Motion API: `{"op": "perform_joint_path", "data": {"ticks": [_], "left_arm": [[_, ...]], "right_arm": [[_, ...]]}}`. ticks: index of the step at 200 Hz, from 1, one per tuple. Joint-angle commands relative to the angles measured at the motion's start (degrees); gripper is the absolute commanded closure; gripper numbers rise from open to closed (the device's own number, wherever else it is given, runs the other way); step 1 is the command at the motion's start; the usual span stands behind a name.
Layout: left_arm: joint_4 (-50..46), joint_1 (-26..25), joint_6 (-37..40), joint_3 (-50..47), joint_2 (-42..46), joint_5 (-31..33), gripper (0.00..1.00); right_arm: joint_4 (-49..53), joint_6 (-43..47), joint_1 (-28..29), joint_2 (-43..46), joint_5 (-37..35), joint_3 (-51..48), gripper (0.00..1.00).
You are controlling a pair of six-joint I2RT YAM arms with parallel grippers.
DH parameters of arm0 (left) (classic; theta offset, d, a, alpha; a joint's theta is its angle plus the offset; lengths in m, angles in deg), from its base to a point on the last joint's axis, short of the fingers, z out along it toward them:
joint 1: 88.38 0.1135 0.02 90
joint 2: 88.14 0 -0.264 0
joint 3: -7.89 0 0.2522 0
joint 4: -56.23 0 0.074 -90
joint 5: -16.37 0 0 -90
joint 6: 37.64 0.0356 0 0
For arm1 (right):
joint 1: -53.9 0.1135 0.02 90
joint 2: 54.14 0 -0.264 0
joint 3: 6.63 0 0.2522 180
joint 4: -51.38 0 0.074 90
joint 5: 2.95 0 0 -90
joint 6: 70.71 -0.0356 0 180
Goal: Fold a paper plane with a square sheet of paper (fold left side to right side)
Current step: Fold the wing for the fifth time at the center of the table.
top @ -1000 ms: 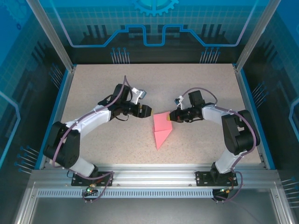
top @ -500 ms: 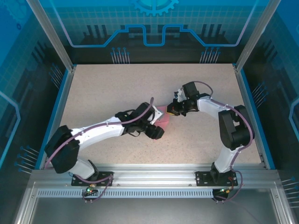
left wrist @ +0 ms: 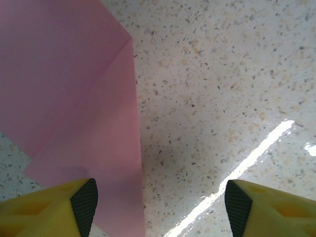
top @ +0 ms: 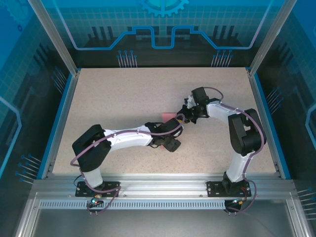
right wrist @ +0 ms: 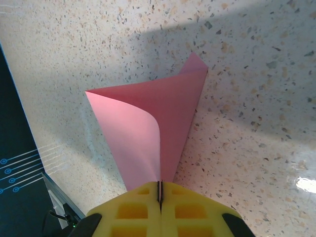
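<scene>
Pink paper pinched by right hand, beneath left hand

Speckled beige surface, blue-lit enclosure.
Blue rim along the surface's sides; aluminium rail across the near edge; slanted metal posts at the back corners; back panel with blue circuit-style graphics; bright glare streak on the surface.

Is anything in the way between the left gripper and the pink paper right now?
Nothing visible. The left gripper hangs open directly above the edge of the pink paper, with only bare table beside it. The right gripper is shut on a lifted part of the paper.
</scene>
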Motion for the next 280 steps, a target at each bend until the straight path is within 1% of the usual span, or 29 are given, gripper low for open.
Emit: {"op": "perform_joint_path", "data": {"ticks": [1, 25, 46, 83, 169, 213, 224, 239, 250, 280], "left_arm": [[-2.64, -0.74, 0.46, 1.97, -2.33, 6.11, 0.29], [-3.29, -1.05, 0.13, 2.76, -3.79, 8.36, 0.30], [-3.61, -1.14, 0.04, 3.33, -4.72, 9.23, 0.34], [-3.63, -1.14, -0.04, 3.42, -5.60, 8.97, 0.44], [-3.32, -1.14, -0.15, 3.16, -6.01, 8.88, 0.76], [-2.99, -0.97, -0.68, 3.05, -5.65, 6.94, 0.84], [-2.98, -0.80, -0.70, 3.06, -5.52, 6.13, 0.84], [-2.99, -0.30, -0.71, 3.22, -5.35, 4.30, 0.85], [-2.99, 0.29, -0.74, 3.35, -5.13, 2.57, 0.86], [-2.66, 2.35, -0.92, 3.66, -4.16, -3.82, 0.87]], "right_arm": [[1.15, -0.55, 0.80, -0.95, 0.95, 1.18, 1.00], [1.26, -0.29, 0.96, -1.05, 1.00, 1.16, 1.00], [1.26, -0.20, 1.05, -1.31, 1.20, 1.11, 1.00], [1.34, 0.02, 1.20, -1.74, 1.39, 1.36, 1.00], [2.90, 1.41, 1.31, -2.45, 1.03, 2.22, 1.00], [4.15, 3.23, 1.32, -2.66, 0.84, 2.94, 1.00], [4.59, 4.02, 1.33, -2.44, 0.43, 3.19, 0.96], [5.51, 5.38, 1.15, -1.44, -0.77, 3.64, 0.87], [6.10, 6.39, 0.81, 0.09, -2.30, 3.59, 0.76], [7.35, 8.40, -1.48, 7.31, -9.43, 1.19, 0.51]]}}
